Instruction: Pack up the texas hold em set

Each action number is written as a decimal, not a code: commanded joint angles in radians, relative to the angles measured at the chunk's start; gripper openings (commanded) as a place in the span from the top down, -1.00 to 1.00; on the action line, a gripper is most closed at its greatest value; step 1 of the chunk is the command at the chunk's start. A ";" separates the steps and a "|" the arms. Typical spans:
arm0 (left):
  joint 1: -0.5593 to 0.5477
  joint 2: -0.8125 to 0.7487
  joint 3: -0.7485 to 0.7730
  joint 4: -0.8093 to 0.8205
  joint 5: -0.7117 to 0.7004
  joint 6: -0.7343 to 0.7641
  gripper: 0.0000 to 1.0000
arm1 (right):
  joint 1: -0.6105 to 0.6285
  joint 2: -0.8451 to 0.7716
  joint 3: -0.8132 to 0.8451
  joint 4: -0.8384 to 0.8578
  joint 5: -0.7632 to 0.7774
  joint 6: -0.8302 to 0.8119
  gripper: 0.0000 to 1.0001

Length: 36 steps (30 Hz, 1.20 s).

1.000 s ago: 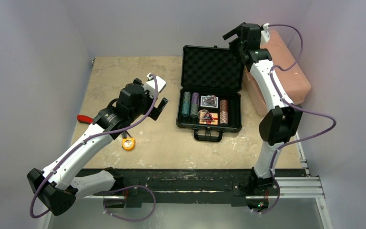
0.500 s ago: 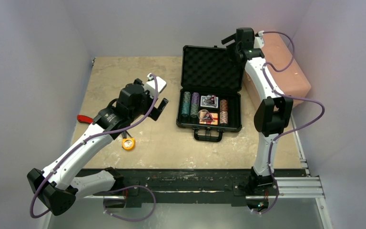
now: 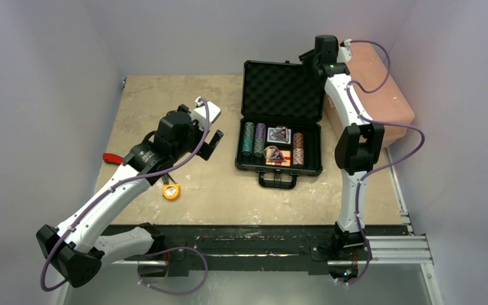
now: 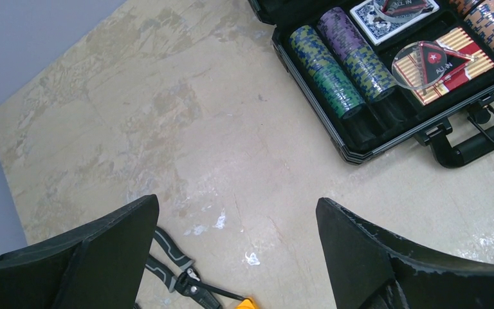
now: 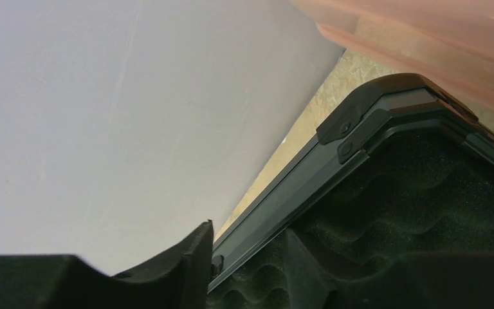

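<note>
The case [image 3: 279, 95] sat mid-table, lid up, with chips [image 3: 254, 140], decks [image 3: 279, 135] and a clear disc [image 3: 271, 152] all in its tray. Packing looked done bar closing and latching. The left end effector [image 4: 235, 212] hung wide open and empty over the table, left of the case. The right end effector [image 3: 307, 56] was at the lid's far right corner. Its wrist view showed one finger [image 5: 190, 261] beside the rim, the other on the foam side, but I couldn't tell whether it gripped.
</note>
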 commanded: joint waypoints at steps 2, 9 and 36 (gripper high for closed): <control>0.010 -0.020 0.027 0.023 0.020 -0.019 -0.84 | -0.003 -0.003 0.039 0.048 0.035 -0.017 0.23; 0.015 -0.022 0.028 0.021 0.025 -0.021 -0.83 | -0.008 -0.025 0.008 0.068 0.022 -0.038 0.75; 0.023 -0.018 0.025 0.023 0.049 -0.026 -0.81 | -0.008 -0.450 -0.643 0.247 -0.097 0.020 1.00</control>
